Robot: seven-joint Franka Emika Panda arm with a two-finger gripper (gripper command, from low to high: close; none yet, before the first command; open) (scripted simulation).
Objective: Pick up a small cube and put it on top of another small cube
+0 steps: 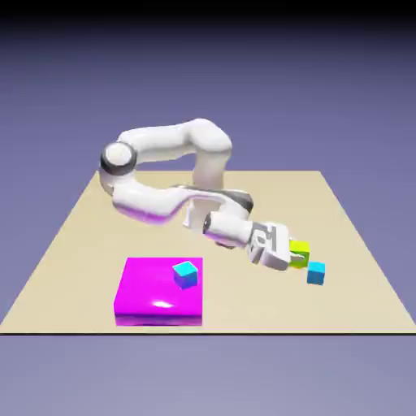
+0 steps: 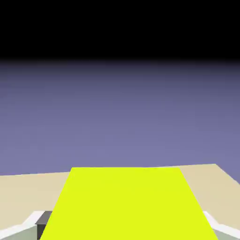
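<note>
Jaws are gripping the lime cube, so it's mid-carry; I can't spot the golden-yellow cube, so finding and centring over it comes next.

Lime cube: in the hand view, near part cut off by the bottom edge; it hides most of both fingertips, only slivers showing at its left and right. In the exterior view, its left part is hidden behind the gripper.
Golden-yellow cube: not made out in either view.
Table: hand view shows only a strip; the rest is cut off or covered by the lime cube.
</note>
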